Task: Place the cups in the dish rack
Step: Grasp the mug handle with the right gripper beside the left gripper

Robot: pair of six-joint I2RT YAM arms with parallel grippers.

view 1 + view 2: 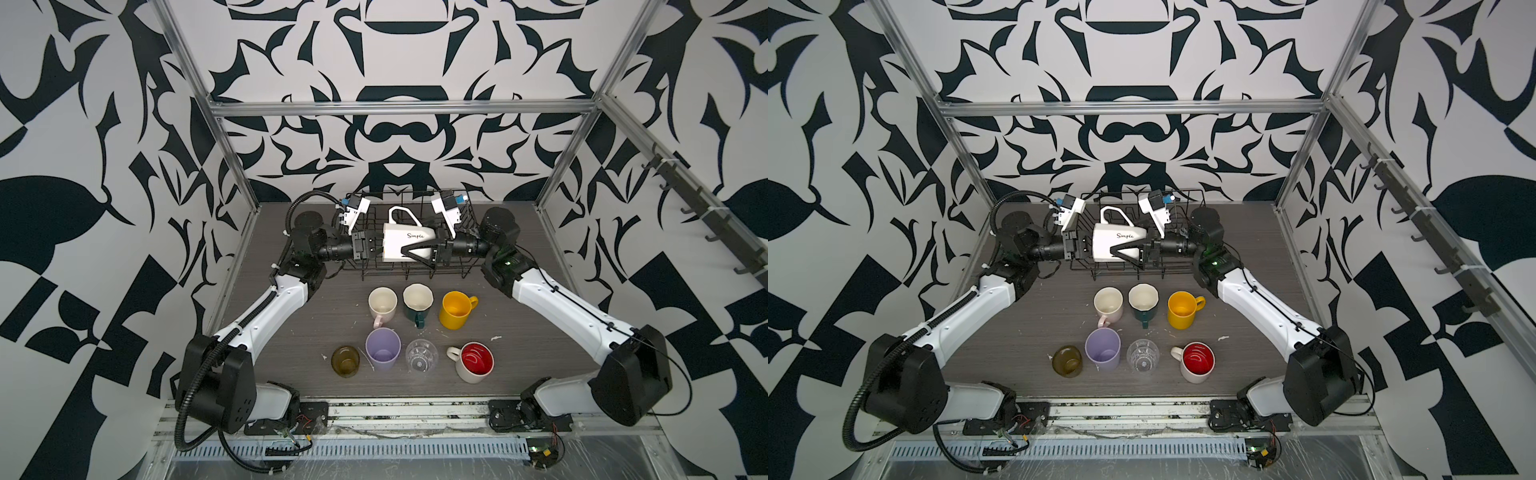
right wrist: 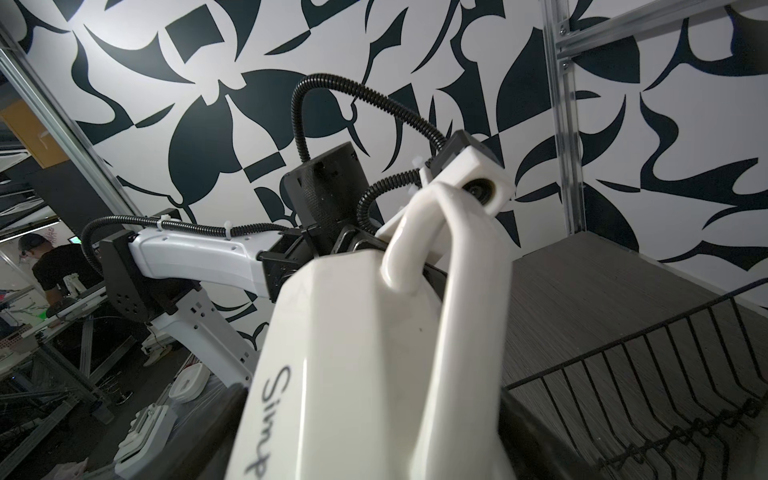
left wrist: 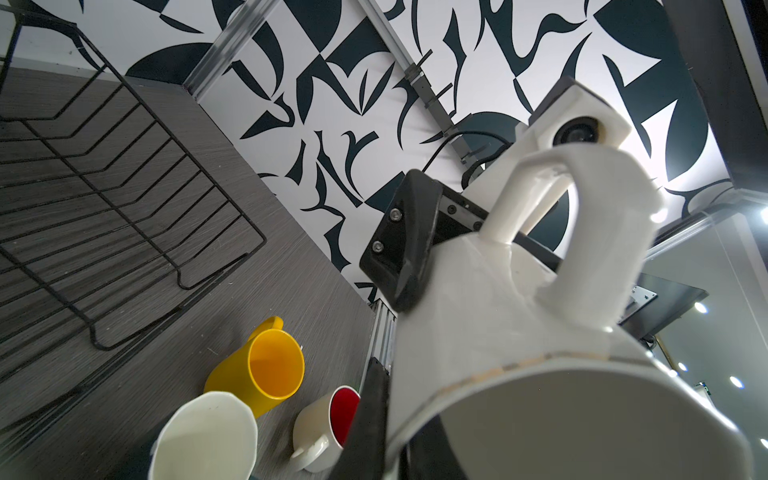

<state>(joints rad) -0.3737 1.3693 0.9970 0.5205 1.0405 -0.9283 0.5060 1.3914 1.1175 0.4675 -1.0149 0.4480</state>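
At centre frame over the black wire dish rack (image 1: 415, 271), the white faceted mug (image 1: 405, 243), rim-pinched by the closed left gripper (image 1: 376, 245), may fall if freed before the wide-spread right gripper (image 1: 415, 249) clamps.

Even light falls from overhead: in both top views my table (image 1: 332, 316) is bright, the shadows soft and short. The frame posts (image 1: 201, 83) bend toward the picture edges. In my left wrist view ceiling lamps (image 3: 701, 307) flare, and in both wrist views the white mug (image 3: 519, 316) (image 2: 353, 353) sits too close, blurred.
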